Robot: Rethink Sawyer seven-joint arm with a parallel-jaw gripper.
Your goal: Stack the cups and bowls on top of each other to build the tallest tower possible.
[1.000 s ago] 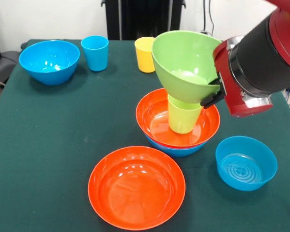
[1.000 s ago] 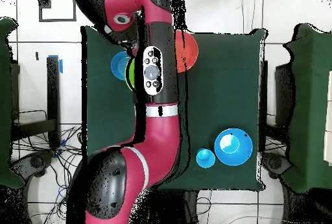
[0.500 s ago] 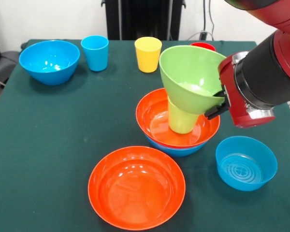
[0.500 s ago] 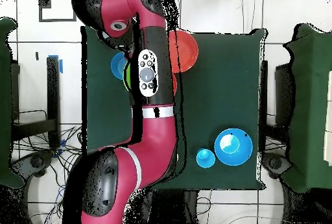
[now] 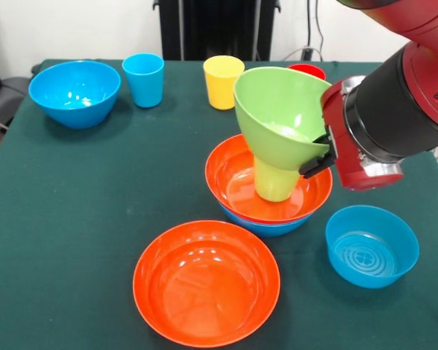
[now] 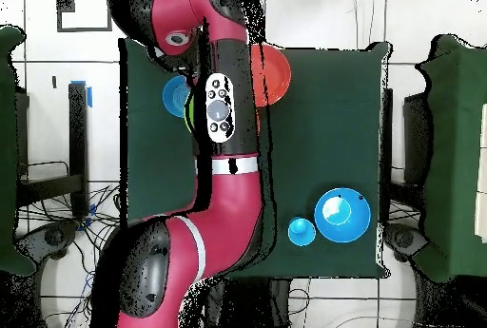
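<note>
Since half a second ago, the lime green bowl (image 5: 281, 117) has shifted slightly left and now sits tilted over the lime green cup (image 5: 275, 179). From the front, the hand (image 5: 315, 157) pinches the bowl's right rim. The cup stands inside an orange bowl (image 5: 233, 179) nested in a blue bowl (image 5: 266, 227). A second orange bowl (image 5: 206, 282) lies nearer the camera, and a smaller blue bowl (image 5: 371, 246) sits to the right. At the far side stand a deep blue bowl (image 5: 74, 92), a blue cup (image 5: 144, 79), a yellow cup (image 5: 223, 82) and a red cup (image 5: 306, 70), all on the green table (image 5: 73, 219).

From overhead, the arm (image 6: 226, 163) covers the stack; only slivers of green and orange show beside it.
</note>
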